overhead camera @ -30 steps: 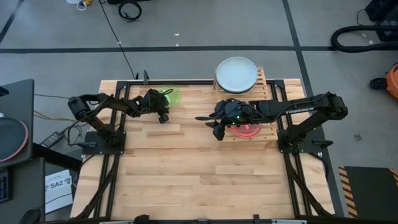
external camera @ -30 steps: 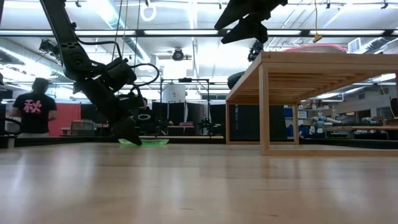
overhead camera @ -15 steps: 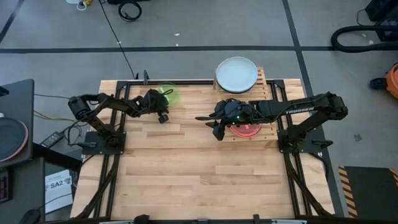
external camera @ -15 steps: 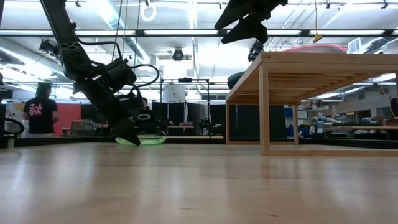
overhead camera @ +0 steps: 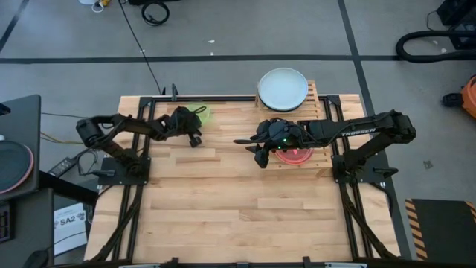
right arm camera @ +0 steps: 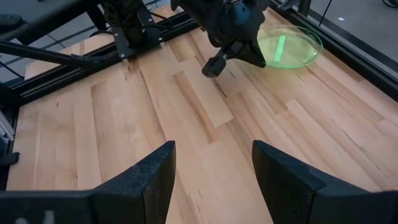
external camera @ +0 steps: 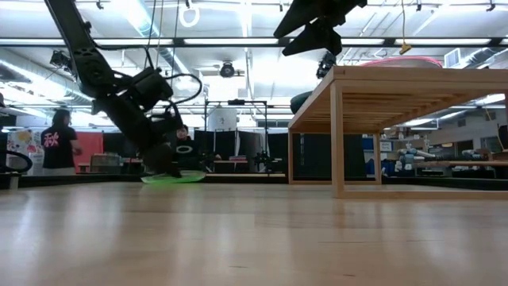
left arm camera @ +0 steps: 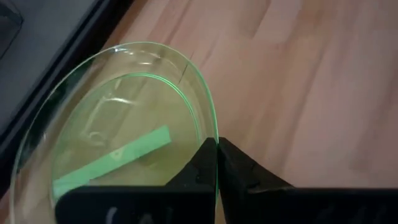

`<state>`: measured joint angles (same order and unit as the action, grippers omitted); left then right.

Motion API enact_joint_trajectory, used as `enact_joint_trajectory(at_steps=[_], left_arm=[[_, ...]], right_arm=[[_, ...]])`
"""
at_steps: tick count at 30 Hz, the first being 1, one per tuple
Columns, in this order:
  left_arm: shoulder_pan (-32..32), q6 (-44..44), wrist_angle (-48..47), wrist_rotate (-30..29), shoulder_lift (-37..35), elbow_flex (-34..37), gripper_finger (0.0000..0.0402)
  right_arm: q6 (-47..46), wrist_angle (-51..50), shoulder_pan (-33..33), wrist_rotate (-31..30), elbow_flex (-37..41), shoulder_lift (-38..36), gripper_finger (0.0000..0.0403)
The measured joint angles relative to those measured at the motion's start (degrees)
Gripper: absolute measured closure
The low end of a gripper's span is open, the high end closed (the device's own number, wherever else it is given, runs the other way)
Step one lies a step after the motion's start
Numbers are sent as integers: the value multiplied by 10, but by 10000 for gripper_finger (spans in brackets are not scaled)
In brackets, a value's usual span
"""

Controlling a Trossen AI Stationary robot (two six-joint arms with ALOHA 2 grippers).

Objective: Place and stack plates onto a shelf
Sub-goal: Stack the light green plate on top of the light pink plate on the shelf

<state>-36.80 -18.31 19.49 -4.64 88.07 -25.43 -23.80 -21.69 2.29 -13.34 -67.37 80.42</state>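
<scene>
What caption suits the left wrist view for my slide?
Left gripper shut on the rim of the translucent green plate above the wooden tabletop.

Overhead, my worktop (overhead camera: 223, 201) is evenly lit with only faint, soft shadows under my arms. At table height, bright ceiling light strips (external camera: 238, 41) backlight my arms into silhouettes, and the near wood is blurred with pale sheen. My left wrist picture is soft; the green plate (left arm camera: 118, 124) shows glare on its rim.
</scene>
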Motion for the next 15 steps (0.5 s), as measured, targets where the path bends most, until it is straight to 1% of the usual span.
enact_joint_trajectory(at_steps=[7, 15], left_arm=[[46, 44, -7, 3, -50, 0, 397], [133, 76, -23, 4, -127, 0, 398]], right_arm=[[0, 0, 0, 0, 0, 0, 185], [0, 2, -2, -7, 0, 0, 185]])
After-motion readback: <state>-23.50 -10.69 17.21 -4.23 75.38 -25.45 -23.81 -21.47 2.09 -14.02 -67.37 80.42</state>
